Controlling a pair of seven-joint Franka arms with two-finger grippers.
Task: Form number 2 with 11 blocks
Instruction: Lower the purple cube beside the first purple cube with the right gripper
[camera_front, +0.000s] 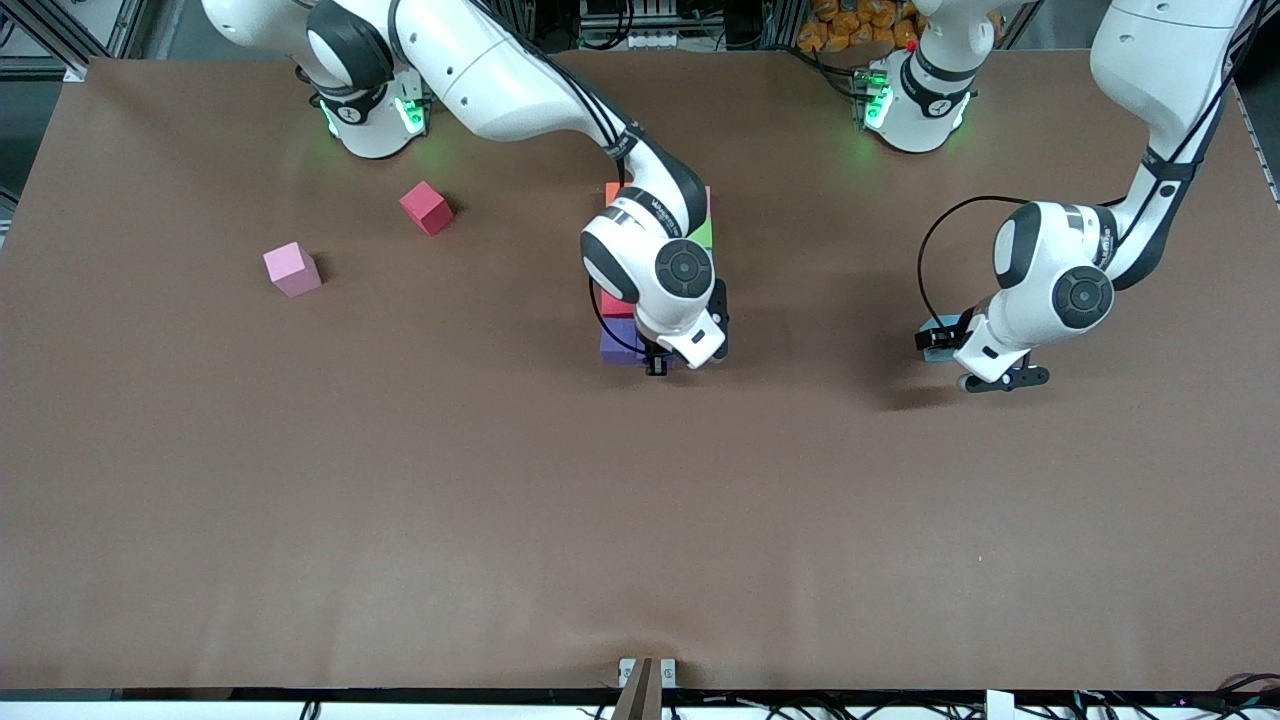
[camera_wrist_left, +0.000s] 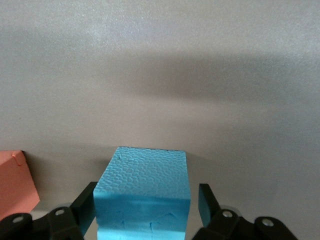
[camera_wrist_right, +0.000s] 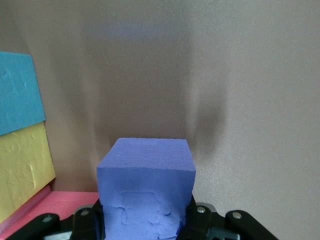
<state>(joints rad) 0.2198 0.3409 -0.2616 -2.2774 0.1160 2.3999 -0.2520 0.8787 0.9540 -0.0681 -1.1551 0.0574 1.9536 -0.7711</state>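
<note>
**Two Arms, Two Blocks, One Half-Built Number**

The right gripper (camera_front: 656, 366) was down at the middle of the table (camera_front: 500, 520). Its jaws were squeezed tight on a purple block (camera_wrist_right: 146, 192). That block sat at the front end of the number 2 (camera_front: 655, 280), which lay in the middle of the table, closer to the edge where the robots stood. Most of the number hid under the arm. I could see bits of orange, green, red and purple, and from the right wrist a yellow block (camera_wrist_right: 22, 170) and a blue one (camera_wrist_right: 17, 92) side by side.

The left gripper (camera_front: 985, 385) was low near the left arm's end of the table. A light blue block (camera_wrist_left: 145, 192) sat between its jaws. The jaws stood a little way off its sides, so they were not gripping it. An orange block (camera_wrist_left: 15, 185) lay close beside it.

A pink block (camera_front: 291, 269) and a red block (camera_front: 427, 208) waited near the right arm's end.

The purple block could bump the blocks next to it and push the number crooked, because they sat so close. The blue block could turn or slip if the jaws closed on it off-center.
</note>
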